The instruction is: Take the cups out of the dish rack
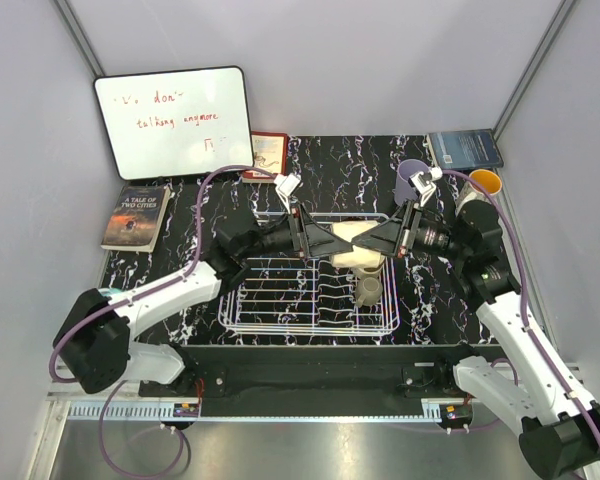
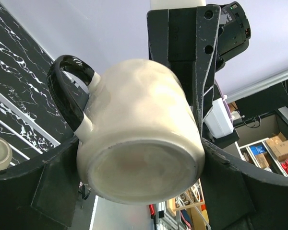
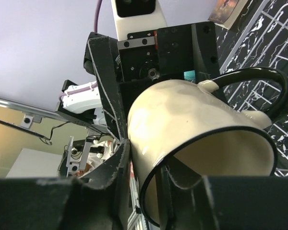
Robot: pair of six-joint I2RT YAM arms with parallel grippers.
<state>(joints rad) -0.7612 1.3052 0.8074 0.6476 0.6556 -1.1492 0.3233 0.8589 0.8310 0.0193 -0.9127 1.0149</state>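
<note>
Nearest the arm bases, the dish rack (image 1: 280,322) is seen on the black marbled table (image 1: 432,292), with an olive-grey cup (image 1: 368,291) in its right half. Above the rack, a cream mug (image 1: 349,236) with a black handle is held on its side. Its base end is clamped by the left gripper (image 1: 332,243). Its rim wall is pinched by the right gripper (image 1: 368,240), one finger inside. Farther back, a lavender cup (image 1: 411,172) is set on the table.

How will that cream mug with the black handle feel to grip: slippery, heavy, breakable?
Its glossy glaze reflects light, so the cream mug is probably slippery. Thick walls suggest it is heavy and rigid. It looks ceramic, so a drop onto the dish rack could chip it.
</note>
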